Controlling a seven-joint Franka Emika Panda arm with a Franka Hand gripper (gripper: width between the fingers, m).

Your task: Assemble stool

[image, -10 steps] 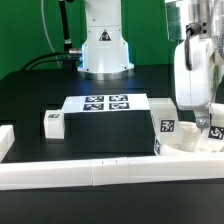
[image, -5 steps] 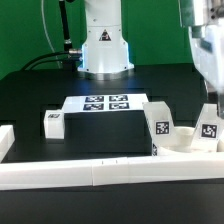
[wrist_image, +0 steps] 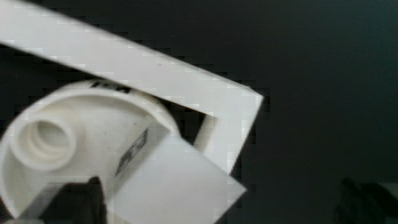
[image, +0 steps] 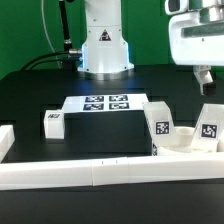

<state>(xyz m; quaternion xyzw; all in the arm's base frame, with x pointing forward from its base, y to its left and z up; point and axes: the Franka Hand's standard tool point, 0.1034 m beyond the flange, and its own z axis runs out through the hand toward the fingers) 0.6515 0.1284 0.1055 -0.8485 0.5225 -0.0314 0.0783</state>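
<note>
The round white seat point(image: 186, 146) lies at the exterior view's right, against the front rail. Two tagged leg blocks stand upright on it, one on the left point(image: 160, 124) and one on the right point(image: 208, 126). A third leg block point(image: 53, 122) lies on the table at the left. My gripper point(image: 205, 78) hangs well above the right leg, open and empty. In the wrist view the seat point(wrist_image: 68, 135) shows a round socket, with a leg point(wrist_image: 175, 188) beside it, blurred. Two dark fingertips show at the edge.
The marker board point(image: 105, 103) lies mid-table in front of the robot base point(image: 104, 45). White rails run along the front point(image: 100, 172) and left point(image: 6, 140). A rail corner point(wrist_image: 169, 72) shows in the wrist view.
My gripper has let go of the right leg and risen up and sideways from it. The leg stays standing on the seat.
</note>
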